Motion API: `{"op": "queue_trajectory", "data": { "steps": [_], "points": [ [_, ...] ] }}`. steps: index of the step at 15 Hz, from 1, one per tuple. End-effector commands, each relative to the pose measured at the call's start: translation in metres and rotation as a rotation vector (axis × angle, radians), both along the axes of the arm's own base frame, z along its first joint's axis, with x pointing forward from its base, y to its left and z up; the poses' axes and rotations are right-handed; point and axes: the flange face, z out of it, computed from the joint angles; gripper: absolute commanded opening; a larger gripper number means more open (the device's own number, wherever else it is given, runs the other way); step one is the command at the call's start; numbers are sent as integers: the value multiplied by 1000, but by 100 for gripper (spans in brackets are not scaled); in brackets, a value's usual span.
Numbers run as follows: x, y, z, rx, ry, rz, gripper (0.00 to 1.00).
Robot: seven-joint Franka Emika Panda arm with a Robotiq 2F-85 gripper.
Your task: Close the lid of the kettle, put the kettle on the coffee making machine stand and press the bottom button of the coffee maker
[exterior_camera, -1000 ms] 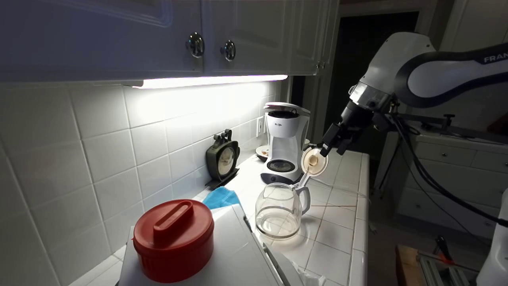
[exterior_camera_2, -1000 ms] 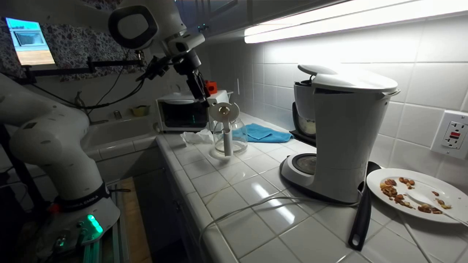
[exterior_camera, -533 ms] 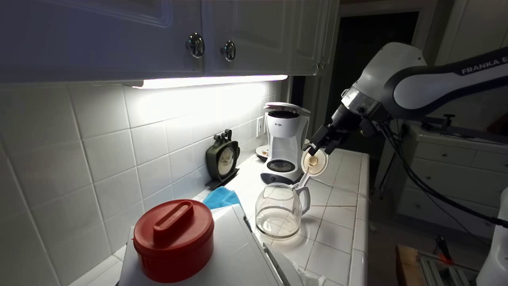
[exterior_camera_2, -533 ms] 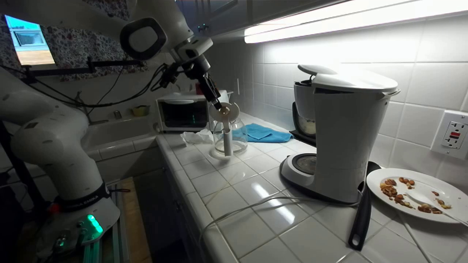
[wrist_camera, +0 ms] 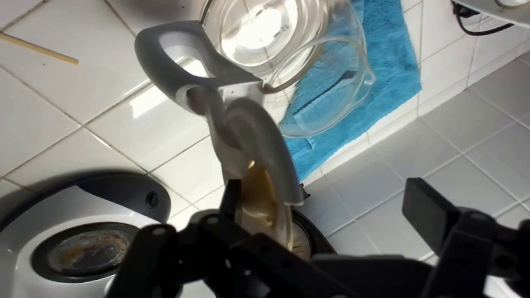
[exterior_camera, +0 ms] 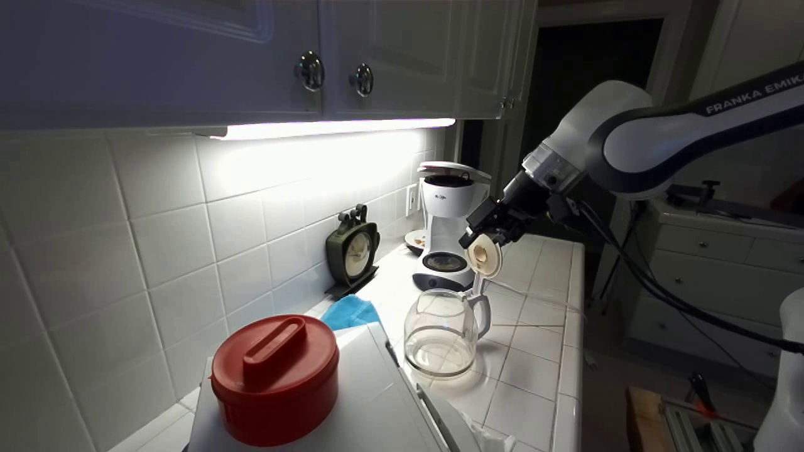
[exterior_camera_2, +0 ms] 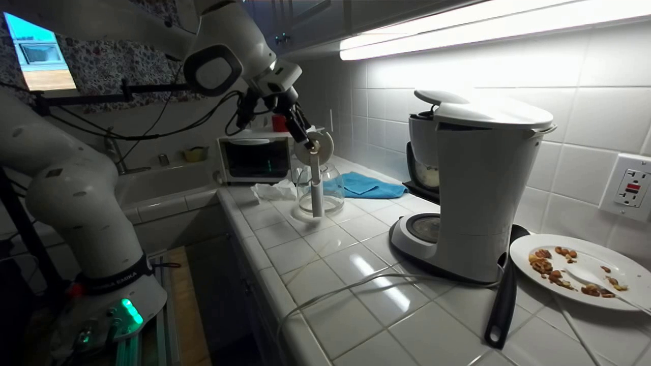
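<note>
The glass kettle (exterior_camera: 441, 339) with a white handle (exterior_camera: 483, 314) stands upright on the counter. Its lid (exterior_camera: 487, 258) is raised on its hinge, well off the kettle's mouth; the lid also shows in the wrist view (wrist_camera: 265, 140). My gripper (exterior_camera: 482, 240) is at the lid's upper part. In the wrist view my gripper (wrist_camera: 331, 203) is open, with the lid between the fingers, close against or touching one finger; the far finger is well apart. The white coffee maker (exterior_camera_2: 483, 203) has a bare round stand (exterior_camera: 444, 262) and a dark base with a small round button (wrist_camera: 152, 199).
A blue cloth (exterior_camera_2: 374, 185) lies by the kettle near the wall. A toaster oven (exterior_camera_2: 257, 157) bears a red container (exterior_camera: 276, 376). A dark clock (exterior_camera: 353, 251) stands at the wall. A cord (exterior_camera_2: 346, 290) and a plate of food (exterior_camera_2: 585, 269) are by the coffee maker.
My gripper has moved across to the lid. The lid has swung slightly toward the kettle's mouth since half a second ago. The kettle's body has not moved.
</note>
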Motion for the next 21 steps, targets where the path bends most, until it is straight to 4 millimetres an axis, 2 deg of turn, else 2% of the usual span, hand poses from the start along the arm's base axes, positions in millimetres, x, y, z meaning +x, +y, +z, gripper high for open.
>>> {"op": "queue_trajectory", "data": {
  "steps": [1, 7, 12, 15, 21],
  "points": [
    [8, 8, 4, 69, -38, 24, 100],
    [11, 15, 3, 132, -44, 47, 100],
    [5, 2, -8, 121, 49, -107, 100],
    [3, -4, -16, 154, 103, -143, 100],
    [10, -3, -25, 41, 100, 185, 100]
  ]
}}
